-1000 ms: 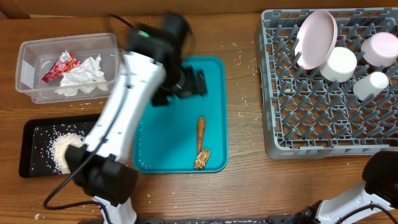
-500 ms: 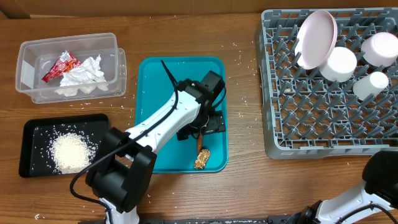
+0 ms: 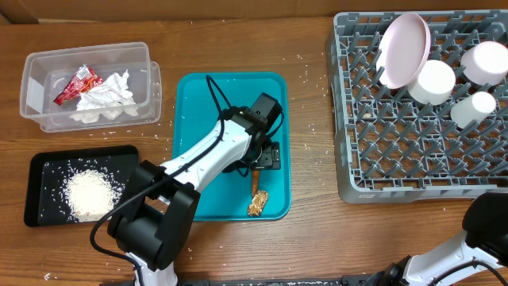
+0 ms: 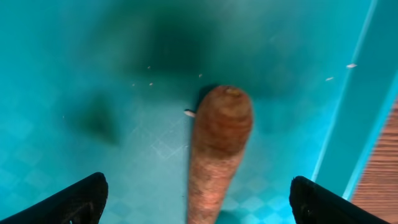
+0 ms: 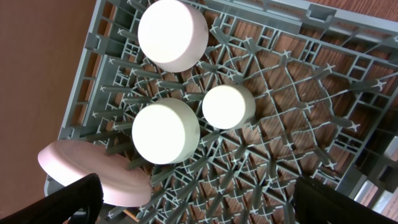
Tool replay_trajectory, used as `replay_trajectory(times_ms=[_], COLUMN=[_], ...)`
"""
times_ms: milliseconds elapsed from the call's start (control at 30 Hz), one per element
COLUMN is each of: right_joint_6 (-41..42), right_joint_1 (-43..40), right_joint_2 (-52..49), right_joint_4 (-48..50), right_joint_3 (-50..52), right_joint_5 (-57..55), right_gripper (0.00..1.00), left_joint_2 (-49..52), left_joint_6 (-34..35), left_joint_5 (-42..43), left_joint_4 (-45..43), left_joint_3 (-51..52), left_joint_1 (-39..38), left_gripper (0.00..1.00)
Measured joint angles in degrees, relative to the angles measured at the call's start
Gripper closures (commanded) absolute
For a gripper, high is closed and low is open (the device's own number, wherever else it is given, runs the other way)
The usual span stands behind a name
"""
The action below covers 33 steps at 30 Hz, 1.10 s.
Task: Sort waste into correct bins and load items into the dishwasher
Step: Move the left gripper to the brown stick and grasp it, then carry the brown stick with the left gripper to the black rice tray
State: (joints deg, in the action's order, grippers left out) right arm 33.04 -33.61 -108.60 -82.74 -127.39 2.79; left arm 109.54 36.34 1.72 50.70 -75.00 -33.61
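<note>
While the left pincer (image 4: 200, 204) is held over the teal tray (image 3: 190, 103), its jaws are spread wide on either side of the small orange carrot (image 4: 221, 124), which is laid on the tray, apparently untouched. The right pincer (image 5: 199, 202) is likewise held apart above the grey dish rack (image 5: 87, 87), in which the pale plate (image 5: 93, 171) is propped on edge.

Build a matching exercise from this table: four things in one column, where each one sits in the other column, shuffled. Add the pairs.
1. carrot
2. napkin
3. rice pile
4. pink plate

A. in the grey rack
B. in the clear tub
C. on the teal tray
D. in the black tray

Pairs: 1-C, 2-B, 3-D, 4-A
</note>
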Motion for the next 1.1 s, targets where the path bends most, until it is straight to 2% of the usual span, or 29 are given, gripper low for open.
replay_trajectory(times_ms=[300,533,667,933,1100], right_joint_6=[-0.04,-0.02,0.0,-0.04,-0.02], right_joint_1=[0.0,0.0,0.0,0.0,0.0], right_joint_2=[0.0,0.0,0.0,0.0,0.0], right_joint_4=[0.0,0.02,-0.02,0.0,-0.02], right_joint_3=[0.0,0.0,0.0,0.0,0.0], right_joint_5=[0.02,0.0,0.02,0.0,-0.02], right_gripper=[0.0,0.0,0.0,0.0,0.0], left_joint_2=[0.0,-0.04,-0.04,-0.04,-0.04], left_joint_6=[-0.09,-0.11,-0.13,-0.11,-0.2], left_joint_5=[-0.07,-0.31,-1.11,-3.96,-6.32], left_joint_4=[-3.91,-5.03,-5.14,-5.33,-5.75], left_joint_3=[4.5,5.66,5.7,5.99,6.14], left_joint_1=[0.0,0.0,0.0,-0.9,-2.23], left_gripper=[0.06,0.16,0.25,0.27,0.42])
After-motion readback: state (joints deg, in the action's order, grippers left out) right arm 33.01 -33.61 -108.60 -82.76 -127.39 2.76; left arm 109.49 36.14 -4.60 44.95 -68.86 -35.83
